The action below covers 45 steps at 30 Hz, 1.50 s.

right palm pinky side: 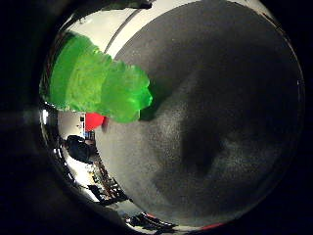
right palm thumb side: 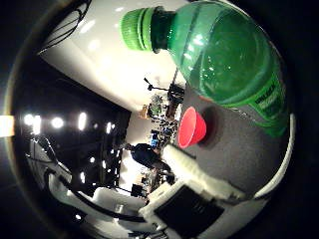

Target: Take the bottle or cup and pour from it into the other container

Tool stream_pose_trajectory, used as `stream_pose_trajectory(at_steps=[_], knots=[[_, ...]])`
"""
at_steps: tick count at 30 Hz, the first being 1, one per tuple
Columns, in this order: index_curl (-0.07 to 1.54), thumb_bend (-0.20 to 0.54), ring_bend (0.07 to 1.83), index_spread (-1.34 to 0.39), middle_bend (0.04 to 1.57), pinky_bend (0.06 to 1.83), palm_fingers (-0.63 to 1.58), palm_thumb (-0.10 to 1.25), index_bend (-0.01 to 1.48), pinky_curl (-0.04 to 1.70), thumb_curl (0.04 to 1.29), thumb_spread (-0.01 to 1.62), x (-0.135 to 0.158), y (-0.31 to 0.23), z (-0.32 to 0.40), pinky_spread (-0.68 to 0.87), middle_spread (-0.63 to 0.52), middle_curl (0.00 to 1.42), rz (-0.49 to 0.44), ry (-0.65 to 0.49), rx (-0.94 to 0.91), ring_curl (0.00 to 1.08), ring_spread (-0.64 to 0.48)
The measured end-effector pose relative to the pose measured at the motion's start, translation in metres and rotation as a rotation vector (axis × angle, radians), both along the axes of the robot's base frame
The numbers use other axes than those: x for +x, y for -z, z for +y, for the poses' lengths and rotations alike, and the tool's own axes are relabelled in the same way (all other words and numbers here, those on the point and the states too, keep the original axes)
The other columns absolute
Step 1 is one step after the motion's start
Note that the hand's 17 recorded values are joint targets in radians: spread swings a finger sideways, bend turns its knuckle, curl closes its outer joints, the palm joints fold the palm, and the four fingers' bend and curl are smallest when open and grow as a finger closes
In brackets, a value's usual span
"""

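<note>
A green bottle [right palm thumb side: 224, 55] with a green cap fills much of the thumb side palm view, close to the palm. It also shows as a bright green shape [right palm pinky side: 98, 80] in the little finger side palm view, over the grey table [right palm pinky side: 210, 117]. A small red cup [right palm thumb side: 191, 127] stands on the grey table beyond the bottle, away from it. White parts of my hand [right palm thumb side: 194, 194] show at the edge of the thumb side palm view, away from the bottle. Whether the bottle stands on the table or is lifted cannot be told.
The grey table top [right palm thumb side: 244, 159] runs past the cup to a far edge. Beyond it lies a dim room with ceiling lights and cluttered desks [right palm thumb side: 150, 164]. A dark shadow [right palm pinky side: 210, 152] falls on the table under the hand.
</note>
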<state>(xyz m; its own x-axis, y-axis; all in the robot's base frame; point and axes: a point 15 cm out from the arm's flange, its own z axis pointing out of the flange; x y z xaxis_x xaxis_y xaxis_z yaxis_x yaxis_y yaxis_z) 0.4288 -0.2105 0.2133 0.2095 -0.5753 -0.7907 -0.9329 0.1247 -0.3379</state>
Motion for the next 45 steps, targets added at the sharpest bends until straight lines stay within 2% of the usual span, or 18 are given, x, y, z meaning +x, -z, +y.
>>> stream_pose_trajectory(at_steps=[6, 11, 15, 19, 22, 24, 30, 40, 45], knots=[[0.25, -0.024, 0.89, -0.17, 0.48, 1.07, 0.42, 0.63, 0.16, 0.01, 0.33, 0.97, 0.000, 0.001, 0.004, 0.21, -0.08, 0.42, 0.006, -0.010, 0.006, 0.33, -0.14], [0.28, -0.017, 1.06, -0.20, 0.63, 1.21, 0.63, 0.71, 0.18, 0.00, 0.35, 0.97, -0.003, 0.005, 0.009, -0.10, -0.14, 0.49, 0.034, -0.025, 0.011, 0.40, -0.20], [0.32, -0.018, 1.12, -0.25, 0.71, 1.32, 0.81, 0.77, 0.21, 0.02, 0.38, 0.95, -0.008, 0.006, 0.025, -0.32, -0.19, 0.56, 0.068, -0.083, 0.027, 0.44, -0.22], [0.41, -0.021, 1.13, -0.32, 0.75, 1.34, 1.00, 0.83, 0.30, 0.08, 0.42, 0.92, -0.010, 0.005, 0.038, -0.43, -0.22, 0.62, 0.085, -0.115, 0.051, 0.47, -0.23], [0.48, -0.021, 1.14, -0.35, 0.78, 1.34, 1.09, 0.87, 0.36, 0.13, 0.46, 0.86, -0.015, 0.004, 0.044, -0.44, -0.22, 0.66, 0.113, -0.138, 0.078, 0.49, -0.24], [0.57, -0.023, 1.16, -0.35, 0.83, 1.35, 1.13, 0.89, 0.47, 0.17, 0.49, 0.81, -0.019, 0.002, 0.048, -0.40, -0.22, 0.70, 0.132, -0.151, 0.105, 0.52, -0.24], [0.76, -0.027, 1.25, -0.34, 0.95, 1.46, 1.06, 0.92, 0.70, 0.31, 0.55, 0.74, -0.023, -0.005, 0.054, -0.29, -0.22, 0.81, 0.149, -0.171, 0.142, 0.61, -0.24], [0.91, -0.029, 1.33, -0.34, 1.04, 1.53, 0.94, 0.92, 0.79, 0.46, 0.60, 0.72, -0.020, -0.052, 0.058, -0.23, -0.23, 0.92, 0.095, -0.179, 0.059, 0.71, -0.26], [0.94, -0.026, 1.34, -0.35, 1.06, 1.54, 0.91, 0.93, 0.81, 0.53, 0.61, 0.73, -0.014, -0.087, 0.087, -0.23, -0.24, 0.96, 0.064, -0.249, -0.063, 0.75, -0.26]])
